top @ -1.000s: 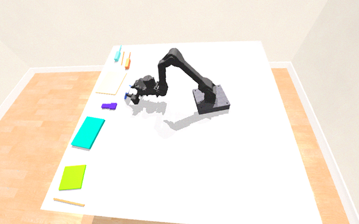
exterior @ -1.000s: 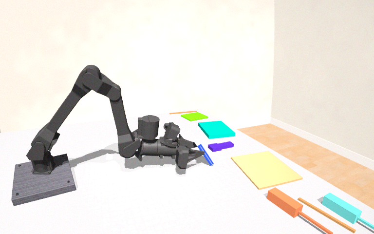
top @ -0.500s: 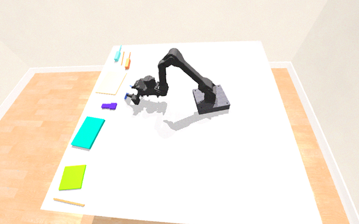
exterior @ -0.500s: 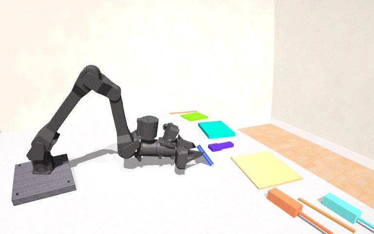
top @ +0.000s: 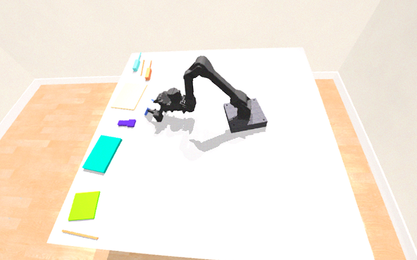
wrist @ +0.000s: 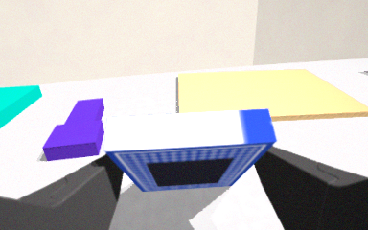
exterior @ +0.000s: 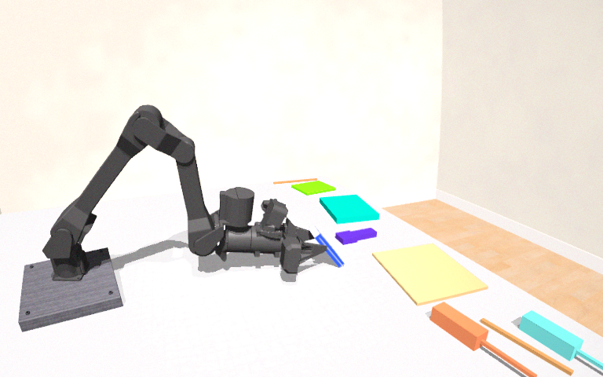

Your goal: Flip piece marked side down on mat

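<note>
Tool (exterior: 316, 250) is clamped on the blue piece (exterior: 329, 250), holding it tilted on edge just off the purple block (exterior: 355, 235), checkered face toward the wrist.

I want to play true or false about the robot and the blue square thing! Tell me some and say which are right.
1. The tool is shut on the blue piece. True.
2. The blue piece lies flat on the table. False: it is tilted up on edge between the fingers.
3. The purple block is touching the blue piece. False: it lies apart from it, beside the turquoise slab.
4. The pale yellow sheet lies flat on the table. True.
5. The blue piece has a dark rectangle in the middle of one face, seen in the wrist view. True.
6. The lime green slab is between the fingers. False: it lies far from the tool.
</note>
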Available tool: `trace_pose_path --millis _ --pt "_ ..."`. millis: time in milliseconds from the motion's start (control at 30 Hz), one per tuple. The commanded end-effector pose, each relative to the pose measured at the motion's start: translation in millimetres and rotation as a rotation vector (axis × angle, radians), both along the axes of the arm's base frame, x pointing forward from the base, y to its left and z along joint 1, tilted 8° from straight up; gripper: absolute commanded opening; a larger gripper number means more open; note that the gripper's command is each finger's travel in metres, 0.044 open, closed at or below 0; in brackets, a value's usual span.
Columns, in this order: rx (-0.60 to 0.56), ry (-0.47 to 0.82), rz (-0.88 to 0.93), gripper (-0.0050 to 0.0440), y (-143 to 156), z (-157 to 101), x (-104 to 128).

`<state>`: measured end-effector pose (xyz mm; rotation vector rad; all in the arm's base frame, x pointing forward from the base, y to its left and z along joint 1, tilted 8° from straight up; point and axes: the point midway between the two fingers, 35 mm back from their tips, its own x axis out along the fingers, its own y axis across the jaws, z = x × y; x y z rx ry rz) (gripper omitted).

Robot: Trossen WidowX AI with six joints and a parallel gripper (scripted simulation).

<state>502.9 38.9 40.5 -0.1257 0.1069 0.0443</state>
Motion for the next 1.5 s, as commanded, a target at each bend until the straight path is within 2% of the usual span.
trace_pose_path --millis 0,1467 --pt "-0.002 0.005 -0.001 0.0 -0.5 -3.9 -0.4" --pt "-0.005 0.017 -0.003 0.0 -2.0 -12.4 -9.0"
